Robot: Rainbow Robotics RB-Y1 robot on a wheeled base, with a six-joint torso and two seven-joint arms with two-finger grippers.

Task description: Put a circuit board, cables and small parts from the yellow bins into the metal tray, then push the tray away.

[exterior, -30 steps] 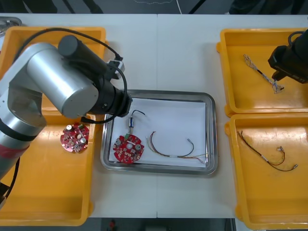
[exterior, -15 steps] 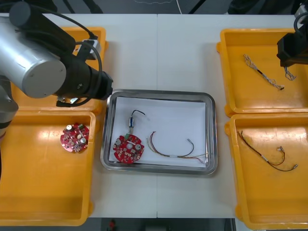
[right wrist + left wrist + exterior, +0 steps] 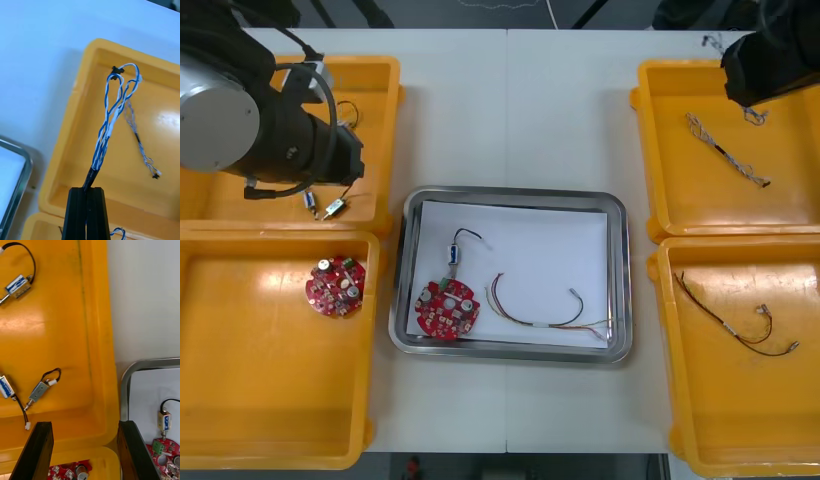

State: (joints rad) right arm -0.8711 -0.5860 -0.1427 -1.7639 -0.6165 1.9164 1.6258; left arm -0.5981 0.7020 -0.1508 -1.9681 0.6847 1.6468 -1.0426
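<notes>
Right wrist view: my right end effector (image 3: 87, 191) is pinched tight on the black middle of a twisted blue and white cable (image 3: 112, 108). Its loops stick out past the fingers, held up over the far right yellow plastic bin (image 3: 71, 150). A second blue and white cable (image 3: 141, 152) lies flat in that bin. My left end effector (image 3: 84, 425) is spread wide, holding nothing, over the near corner of the far left yellow plastic bin (image 3: 93, 315), just beside a corner of the shiny metal tray (image 3: 124, 397). Small metal parts (image 3: 39, 390) with black leads lie in that bin beyond the fingers. In the front view the tray sits mid-desk (image 3: 510, 110) between the bins, white inside, holding a round red circuit board (image 3: 446, 307), one small metal part (image 3: 453, 252) just beside it, and a red and yellow cable (image 3: 545, 312).
</notes>
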